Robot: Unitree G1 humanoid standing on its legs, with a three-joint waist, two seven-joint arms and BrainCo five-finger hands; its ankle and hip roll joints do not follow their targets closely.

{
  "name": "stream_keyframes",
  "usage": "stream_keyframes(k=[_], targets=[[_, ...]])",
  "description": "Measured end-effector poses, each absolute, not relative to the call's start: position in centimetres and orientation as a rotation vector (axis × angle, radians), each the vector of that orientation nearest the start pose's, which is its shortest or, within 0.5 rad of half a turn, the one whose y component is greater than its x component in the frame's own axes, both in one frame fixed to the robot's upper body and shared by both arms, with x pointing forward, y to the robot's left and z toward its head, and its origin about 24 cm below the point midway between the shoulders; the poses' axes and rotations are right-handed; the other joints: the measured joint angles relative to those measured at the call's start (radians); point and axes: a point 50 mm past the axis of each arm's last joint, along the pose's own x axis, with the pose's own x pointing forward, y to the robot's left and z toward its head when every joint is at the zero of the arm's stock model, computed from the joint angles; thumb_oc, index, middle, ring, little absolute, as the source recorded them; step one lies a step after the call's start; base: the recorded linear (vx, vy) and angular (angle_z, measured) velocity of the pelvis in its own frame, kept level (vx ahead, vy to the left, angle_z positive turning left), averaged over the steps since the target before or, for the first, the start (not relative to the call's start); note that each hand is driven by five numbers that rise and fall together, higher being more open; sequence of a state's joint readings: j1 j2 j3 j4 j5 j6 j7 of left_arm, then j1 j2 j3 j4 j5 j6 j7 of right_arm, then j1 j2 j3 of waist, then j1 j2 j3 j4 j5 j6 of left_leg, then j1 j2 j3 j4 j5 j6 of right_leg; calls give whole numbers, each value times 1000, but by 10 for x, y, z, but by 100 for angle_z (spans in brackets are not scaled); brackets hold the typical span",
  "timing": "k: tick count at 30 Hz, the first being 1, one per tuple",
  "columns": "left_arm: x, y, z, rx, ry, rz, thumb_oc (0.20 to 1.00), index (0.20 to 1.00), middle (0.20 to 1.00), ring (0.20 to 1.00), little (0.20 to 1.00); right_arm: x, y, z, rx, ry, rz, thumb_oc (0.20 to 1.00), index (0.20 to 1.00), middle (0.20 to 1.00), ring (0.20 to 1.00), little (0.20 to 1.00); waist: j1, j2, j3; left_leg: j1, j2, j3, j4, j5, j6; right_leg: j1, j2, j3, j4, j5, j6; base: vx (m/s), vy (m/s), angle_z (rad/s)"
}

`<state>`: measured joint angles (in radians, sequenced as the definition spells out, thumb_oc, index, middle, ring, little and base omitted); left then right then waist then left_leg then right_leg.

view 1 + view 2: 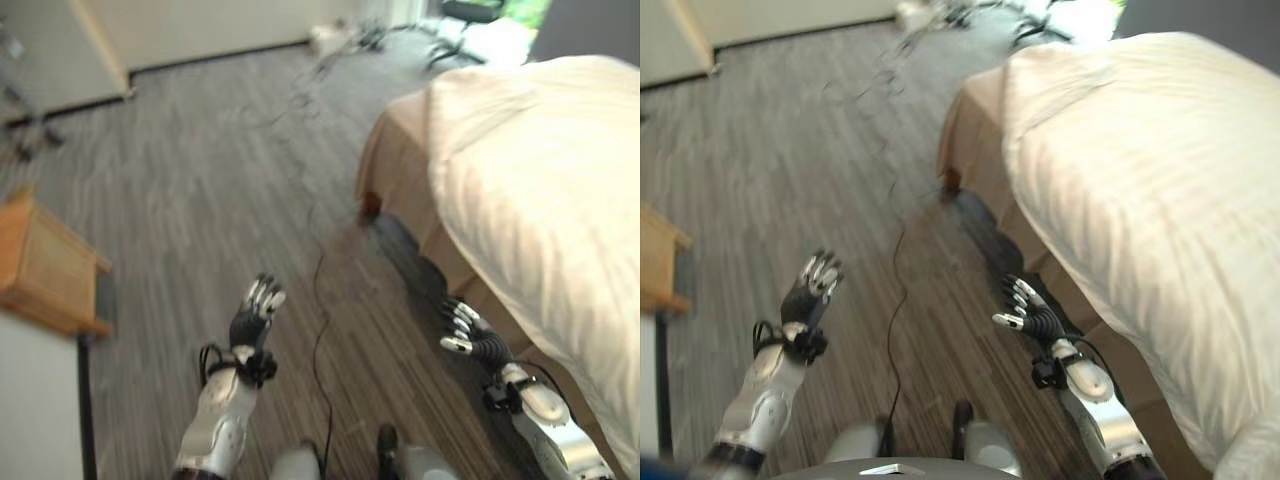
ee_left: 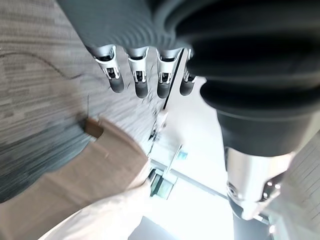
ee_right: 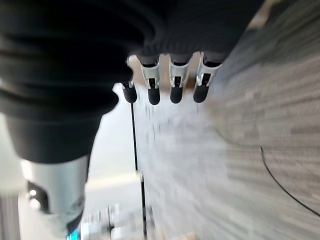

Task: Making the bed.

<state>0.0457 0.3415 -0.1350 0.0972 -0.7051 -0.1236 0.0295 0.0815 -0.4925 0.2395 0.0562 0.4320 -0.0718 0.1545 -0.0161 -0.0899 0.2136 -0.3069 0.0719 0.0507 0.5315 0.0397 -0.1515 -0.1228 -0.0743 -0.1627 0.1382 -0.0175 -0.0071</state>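
Bed (image 1: 540, 190) right, quilt (image 1: 1160, 200) untouched — your left robot hand (image 1: 255, 315) and right robot hand (image 1: 468, 335) hover empty, fingers loose, over floor (image 1: 200, 170) — approach stance.

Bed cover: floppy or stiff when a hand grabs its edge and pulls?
Likely floppy: the cream bed cover drapes over the bed's side in soft folds. Probably bulky rather than light; it looks thick and quilted, so it may drag. Both the left hand and right hand are open, away from it.

i count one bed (image 1: 540, 190) at right under one cream cover (image 1: 1160, 200), one wooden cabinet (image 1: 45, 265) at left, and my two hands: left hand (image 1: 255, 315), right hand (image 1: 470, 335).
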Motion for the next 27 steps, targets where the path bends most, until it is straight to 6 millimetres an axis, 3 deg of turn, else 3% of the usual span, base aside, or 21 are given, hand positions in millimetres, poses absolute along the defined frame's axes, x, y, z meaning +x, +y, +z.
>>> stream_keyframes(k=[1, 2, 3, 4, 5, 8, 9, 10, 11, 12, 14, 15, 16, 18, 19, 20, 22, 23, 24, 26, 27], targets=[[242, 192, 16, -361, 107, -10, 1000, 1000, 1000, 1000, 1000, 232, -188, 20, -39, 152, 327, 1000, 1000, 1000, 1000, 1000, -14, 26, -13, 44, 18, 122, -230, -23, 21, 65, 18, -12, -161, -17, 41, 376, 108, 37], [242, 184, 14, -389, 113, -19, 1000, 1000, 1000, 1000, 1000, 233, -191, 23, -49, 141, 322, 1000, 1000, 1000, 1000, 1000, -7, 64, -19, 71, 37, 155, -393, -20, 27, 83, 36, -28, -203, -35, 64, 251, 72, 10], [244, 180, 20, -401, 83, -36, 1000, 1000, 1000, 1000, 1000, 238, -194, 29, -66, 122, 323, 1000, 1000, 1000, 1000, 1000, 9, 92, -12, 98, 64, 139, -500, -12, 28, 66, 48, -56, -128, -33, 31, 353, 134, -7], [245, 181, 24, -382, 67, -54, 1000, 1000, 1000, 1000, 1000, 239, -193, 29, -57, 116, 318, 1000, 1000, 1000, 1000, 1000, -1, 77, -10, 114, 48, 128, -522, -8, 35, 101, 41, -30, -161, 18, 34, 296, 109, 8], [243, 181, 17, -383, 100, -48, 1000, 1000, 1000, 1000, 1000, 239, -193, 25, -50, 134, 308, 1000, 1000, 1000, 1000, 1000, -5, 104, -10, 136, 64, 105, -534, 3, 60, 119, 61, -28, -186, 38, 20, 440, 168, 17], [234, 183, 8, -374, 140, -34, 1000, 1000, 1000, 1000, 1000, 238, -183, 23, -46, 143, 351, 1000, 1000, 1000, 1000, 1000, 5, 102, -10, 181, 19, 101, -459, 4, 65, 128, 41, 6, -153, 20, 36, 459, 235, -31], [235, 183, 10, -363, 132, -40, 1000, 1000, 1000, 1000, 1000, 238, -179, 24, -33, 135, 355, 1000, 1000, 1000, 1000, 1000, 5, 99, -12, 209, -14, 103, -466, -15, 130, 125, 23, 6, -117, 0, 55, 248, 202, -5], [236, 182, 10, -356, 131, -46, 1000, 1000, 1000, 1000, 1000, 237, -177, 25, -21, 125, 354, 1000, 1000, 1000, 1000, 1000, 1, 92, -11, 231, -30, 100, -483, -25, 190, 108, -6, -1, -47, -35, 70, 293, 331, 3], [235, 181, 14, -347, 115, -60, 1000, 1000, 1000, 1000, 1000, 233, -169, 26, 8, 112, 368, 1000, 1000, 1000, 1000, 1000, -6, 79, -39, 264, -73, 112, -521, -28, 192, 51, -58, 2, 99, -80, 88, 289, 332, 6], [238, 181, 18, -323, 100, -69, 1000, 1000, 1000, 1000, 1000, 233, -160, 27, 24, 101, 390, 1000, 1000, 1000, 1000, 1000, -6, 66, -38, 274, -106, 112, -521, -41, 217, 0, -90, 11, 244, -112, 106, 255, 301, 3], [242, 174, 20, -314, 103, -92, 1000, 1000, 1000, 1000, 1000, 235, -152, 29, 30, 92, 417, 1000, 1000, 1000, 1000, 1000, -17, 85, -25, 301, -119, 115, -490, -56, 243, -142, -166, 19, 587, -80, 69, 319, 97, 21], [240, 170, 22, -305, 95, -122, 1000, 1000, 1000, 1000, 1000, 228, -148, 22, 45, 120, 434, 1000, 1000, 1000, 1000, 1000, -22, 98, -31, 347, -137, 85, -495, -83, 272, -216, -132, 88, 741, -71, 87, 364, 33, 48], [240, 171, 22, -292, 96, -127, 1000, 1000, 1000, 1000, 1000, 225, -146, 20, 58, 128, 436, 1000, 1000, 1000, 1000, 1000, -48, 118, -29, 350, -126, 50, -493, -94, 270, -241, -51, 155, 775, -94, 99, 392, -4, 68], [243, 174, 26, -253, 85, -140, 1000, 1000, 1000, 1000, 1000, 221, -148, 17, 60, 143, 432, 1000, 1000, 1000, 1000, 1000, -98, 129, -22, 364, -122, 0, -508, -78, 258, -251, 16, 167, 708, -106, 98, 352, -84, 103], [243, 178, 27, -237, 79, -133, 1000, 1000, 1000, 1000, 1000, 217, -153, 14, 56, 159, 417, 1000, 1000, 1000, 1000, 1000, -106, 113, -26, 391, -148, -1, -526, -71, 249, -259, 13, 125, 585, -98, 82, 453, -131, 69], [242, 178, 26, -240, 83, -129, 1000, 1000, 1000, 1000, 1000, 215, -155, 12, 53, 168, 410, 1000, 1000, 1000, 1000, 1000, -111, 108, -30, 401, -162, -11, -528, -107, 235, -276, 17, 115, 534, -96, 79, 624, -174, 36], [244, 178, 26, -241, 85, -130, 1000, 1000, 1000, 1000, 1000, 210, -159, 9, 53, 181, 398, 1000, 1000, 1000, 1000, 1000, -119, 115, -33, 392, -169, -31, -518, -146, 207, -251, 29, 134, 254, -85, 103, 315, -79, 28], [246, 176, 26, -241, 82, -139, 1000, 1000, 1000, 1000, 1000, 206, -161, 6, 59, 198, 385, 1000, 1000, 1000, 1000, 1000, -123, 106, -34, 407, -179, -38, -536, -143, 203, -252, 34, 148, 123, -47, 112, 418, -117, 32], [248, 177, 22, -238, 97, -136, 1000, 1000, 1000, 1000, 1000, 203, -163, 1, 63, 223, 376, 1000, 1000, 1000, 1000, 1000, -124, 94, -39, 441, -188, -39, -551, -137, 235, -217, 35, 157, -52, 3, 110, 275, -82, 22], [247, 176, 19, -238, 113, -141, 1000, 1000, 1000, 1000, 1000, 201, -166, -2, 66, 235, 357, 1000, 1000, 1000, 1000, 1000, -141, 87, -57, 475, -190, -61, -550, -177, 232, -190, 7, 64, -186, 57, 107, 526, -197, 25], [245, 174, 17, -243, 116, -150, 1000, 1000, 1000, 1000, 1000, 202, -168, 0, 60, 228, 352, 1000, 1000, 1000, 1000, 1000, -146, 90, -65, 519, -180, -68, -570, -193, 223, -188, -2, 25, -163, 76, 93, 532, -220, 23]])
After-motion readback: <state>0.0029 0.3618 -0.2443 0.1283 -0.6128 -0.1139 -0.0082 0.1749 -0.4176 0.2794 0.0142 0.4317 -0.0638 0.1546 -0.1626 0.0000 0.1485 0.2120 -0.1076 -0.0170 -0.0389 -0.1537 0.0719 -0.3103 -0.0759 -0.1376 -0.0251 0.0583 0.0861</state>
